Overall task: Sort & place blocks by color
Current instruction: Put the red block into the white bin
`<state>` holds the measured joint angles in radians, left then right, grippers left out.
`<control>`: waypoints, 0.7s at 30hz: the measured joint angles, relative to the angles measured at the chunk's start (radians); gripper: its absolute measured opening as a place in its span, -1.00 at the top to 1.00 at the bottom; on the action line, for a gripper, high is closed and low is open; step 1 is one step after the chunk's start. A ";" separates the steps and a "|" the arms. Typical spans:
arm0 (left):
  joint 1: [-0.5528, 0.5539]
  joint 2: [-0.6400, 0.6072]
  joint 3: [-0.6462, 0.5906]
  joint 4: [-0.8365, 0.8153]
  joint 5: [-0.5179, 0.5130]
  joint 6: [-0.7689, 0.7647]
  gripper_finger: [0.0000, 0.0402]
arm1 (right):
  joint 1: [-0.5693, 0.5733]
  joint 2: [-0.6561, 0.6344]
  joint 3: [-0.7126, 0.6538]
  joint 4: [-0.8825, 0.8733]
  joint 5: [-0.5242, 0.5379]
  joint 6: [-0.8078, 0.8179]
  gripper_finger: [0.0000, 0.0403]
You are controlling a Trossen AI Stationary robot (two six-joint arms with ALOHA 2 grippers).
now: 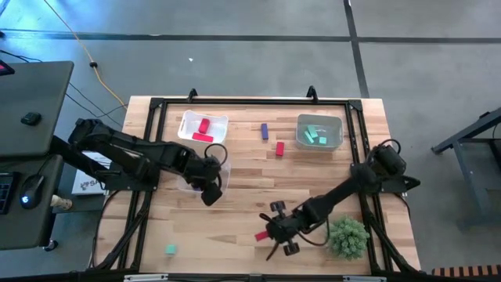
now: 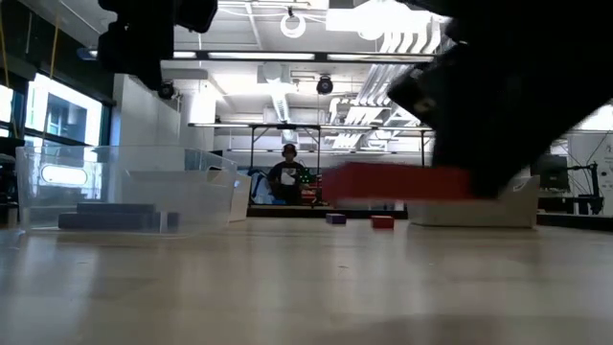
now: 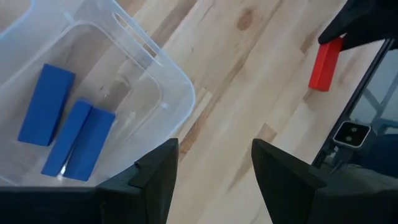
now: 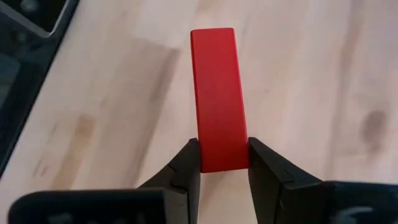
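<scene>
My right gripper [image 4: 222, 168] is shut on a red bar [image 1: 261, 235] near the table's near edge, left of the bushy green ball [image 1: 347, 237]. My left gripper [image 3: 214, 168] is open and holds nothing. It hovers at the near edge of a clear bin [image 3: 155, 74] in which three blue-purple bars [image 3: 68, 127] lie flat. Two red blocks [image 1: 203, 129] lie in a white bin and teal blocks [image 1: 315, 135] in a clear bin at the far side. A purple bar [image 1: 265, 131], a red block [image 1: 279, 148] and a teal cube [image 1: 170, 250] lie loose on the table. My right gripper pinches the red bar between its two fingers [image 4: 186, 168] at one end [image 4: 221, 155]. The rest of the bar sticks out ahead of the fingers, in line with them. In the low view the bar [image 2: 393, 182] sits level and lifted clear of the table.
The green ball stands just right of my right gripper. A black frame [image 1: 250, 100] runs around the table top. Bare wood lies between the two grippers and in the table's middle. A person [image 2: 286, 177] sits far behind the table.
</scene>
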<state>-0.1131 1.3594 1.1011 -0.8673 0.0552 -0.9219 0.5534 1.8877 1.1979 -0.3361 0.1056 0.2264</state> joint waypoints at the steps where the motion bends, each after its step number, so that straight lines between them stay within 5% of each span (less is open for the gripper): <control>1: 0.015 0.000 0.000 0.000 0.011 0.013 0.03 | -0.011 0.000 0.014 -0.016 0.001 -0.014 0.61; 12: 0.193 0.000 0.000 0.031 0.295 0.242 0.03 | -0.123 -0.001 0.180 -0.190 0.050 -0.130 0.61; 21: 0.305 0.000 0.000 0.115 0.562 0.279 0.03 | -0.198 -0.003 0.300 -0.264 0.105 -0.214 0.61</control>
<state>0.1916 1.3594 1.1011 -0.7523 0.6174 -0.6431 0.3554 1.8851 1.4983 -0.6001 0.2105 0.0127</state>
